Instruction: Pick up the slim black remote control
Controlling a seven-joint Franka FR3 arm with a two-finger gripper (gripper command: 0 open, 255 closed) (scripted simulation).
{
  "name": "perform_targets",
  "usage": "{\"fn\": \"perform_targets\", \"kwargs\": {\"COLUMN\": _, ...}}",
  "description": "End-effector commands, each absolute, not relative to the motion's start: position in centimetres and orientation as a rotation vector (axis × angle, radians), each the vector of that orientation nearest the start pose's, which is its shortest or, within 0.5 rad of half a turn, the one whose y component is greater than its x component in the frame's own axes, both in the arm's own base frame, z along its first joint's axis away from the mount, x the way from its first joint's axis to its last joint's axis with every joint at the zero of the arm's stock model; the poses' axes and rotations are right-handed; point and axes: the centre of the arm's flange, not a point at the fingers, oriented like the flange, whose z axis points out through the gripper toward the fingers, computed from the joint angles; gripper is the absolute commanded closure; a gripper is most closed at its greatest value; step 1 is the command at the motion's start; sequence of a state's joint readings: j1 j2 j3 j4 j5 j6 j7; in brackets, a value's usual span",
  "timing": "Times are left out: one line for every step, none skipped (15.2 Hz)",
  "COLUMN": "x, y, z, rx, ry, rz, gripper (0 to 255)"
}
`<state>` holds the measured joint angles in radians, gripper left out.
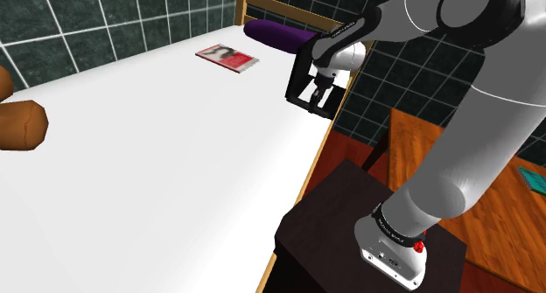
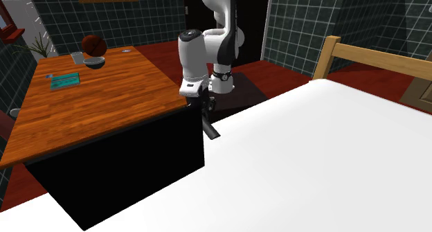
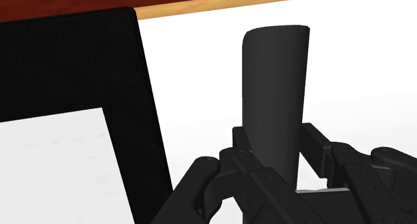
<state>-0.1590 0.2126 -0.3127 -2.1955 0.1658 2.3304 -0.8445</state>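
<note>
The gripper pinches the slim black remote near one end, and its long axis runs straight out beyond the fingers. It seems to hang just above the bed edge.

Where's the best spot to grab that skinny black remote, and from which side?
Pinch the remote across its narrow width, near one end, coming in from that end. It is long and slim, so only the short way across fits the gripper, which clasps it just like that.
</note>
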Motion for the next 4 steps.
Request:
{"fn": "perform_targets", "kwargs": {"x": 48.85, "y": -24.30, "z": 29.84, "rx": -3.036, "ry": -0.396, "rz": 0.030, "gripper": 255}}
{"fn": "perform_targets", "kwargs": {"x": 48.85, "y": -24.30, "z": 30.36, "rx": -3.036, "ry": -0.396, "rz": 0.030, "gripper": 255}}
{"fn": "perform_targets", "kwargs": {"x": 48.85, "y": -24.30, "z": 30.44, "rx": -3.036, "ry": -0.396, "rz": 0.030, "gripper": 255}}
{"fn": "perform_targets", "kwargs": {"x": 48.85, "y": -24.30, "z": 30.44, "rx": -3.036, "ry": -0.396, "rz": 0.030, "gripper": 255}}
